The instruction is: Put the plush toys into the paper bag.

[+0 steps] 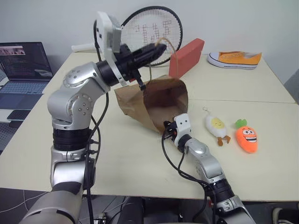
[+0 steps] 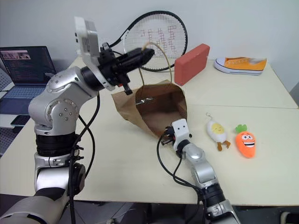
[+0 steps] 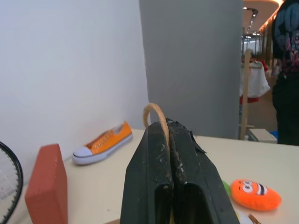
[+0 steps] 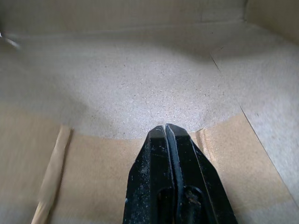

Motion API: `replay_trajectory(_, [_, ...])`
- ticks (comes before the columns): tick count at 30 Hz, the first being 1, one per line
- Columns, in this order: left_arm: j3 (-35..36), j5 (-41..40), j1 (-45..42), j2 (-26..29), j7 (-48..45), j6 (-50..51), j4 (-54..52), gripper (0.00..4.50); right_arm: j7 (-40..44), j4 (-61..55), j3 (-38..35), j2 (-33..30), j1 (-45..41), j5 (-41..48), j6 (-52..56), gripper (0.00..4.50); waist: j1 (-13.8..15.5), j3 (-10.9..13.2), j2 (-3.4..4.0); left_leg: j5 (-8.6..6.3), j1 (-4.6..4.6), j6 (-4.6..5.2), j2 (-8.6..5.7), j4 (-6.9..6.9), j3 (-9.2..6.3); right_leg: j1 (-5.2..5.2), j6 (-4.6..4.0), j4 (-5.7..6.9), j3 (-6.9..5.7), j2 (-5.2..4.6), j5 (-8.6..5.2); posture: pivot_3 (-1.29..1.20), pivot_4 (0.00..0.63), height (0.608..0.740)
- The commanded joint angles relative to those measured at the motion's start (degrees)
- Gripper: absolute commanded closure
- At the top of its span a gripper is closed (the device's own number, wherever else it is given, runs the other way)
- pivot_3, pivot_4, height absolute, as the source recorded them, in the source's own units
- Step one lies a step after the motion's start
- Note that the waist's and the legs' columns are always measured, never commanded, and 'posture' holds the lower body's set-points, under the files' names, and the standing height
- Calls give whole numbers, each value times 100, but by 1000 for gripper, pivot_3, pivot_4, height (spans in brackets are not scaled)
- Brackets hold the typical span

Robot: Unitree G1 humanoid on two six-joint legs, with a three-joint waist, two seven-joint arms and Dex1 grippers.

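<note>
The brown paper bag (image 1: 159,100) lies on its side on the table, mouth facing me. My left gripper (image 1: 161,46) is raised above it, shut on the bag's loop handle (image 3: 154,112), which pulls the upper rim up. My right gripper (image 4: 166,128) is shut with nothing seen between its fingers. It sits low at the bag's mouth (image 2: 164,137), pointing into the bag's inside (image 4: 140,84). The two plush toys lie on the table to the right of the bag: the white egg (image 1: 216,127) and the orange carrot (image 1: 246,137) beside it.
A red block (image 1: 186,57) stands just behind the bag, with a black racket (image 1: 156,28) behind it. An orange-and-white sneaker (image 1: 235,59) rests at the far right. A laptop (image 1: 21,70) is on a desk to the left. A person stands in the background (image 3: 287,70).
</note>
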Motion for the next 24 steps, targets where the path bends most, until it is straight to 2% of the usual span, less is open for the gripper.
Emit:
replay_trajectory(1, [103,-170,55,86,-60,-69,-343,4500,-97,261,-144,-26,119,-4,294,4455,-3,0,0,0,0,0,0,0,0,0,-1,1,0,0,0,0,150,740])
replay_trajectory(14, [-400,-125,1089,210,-303,56,-793,4500,41,-154,-221,-42,-44,66,249,4455,4,-5,-9,1,0,0,1,0,-1,2,-31,-1,4,3,-18,0,150,740])
replay_trajectory(20, [-535,-80,1176,180,-396,24,-826,4500,218,-1182,-238,-280,-3,186,730,4455,11,-4,-8,0,-17,-1,-1,-9,-5,-13,-30,-4,2,3,-17,0,150,740])
replay_trajectory(24, [-666,-26,1241,157,-449,-32,-846,4500,533,-2219,-248,-698,146,401,1255,4455,11,-3,-8,1,-21,-2,0,-45,-5,-34,-23,-3,0,3,-16,0,150,740])
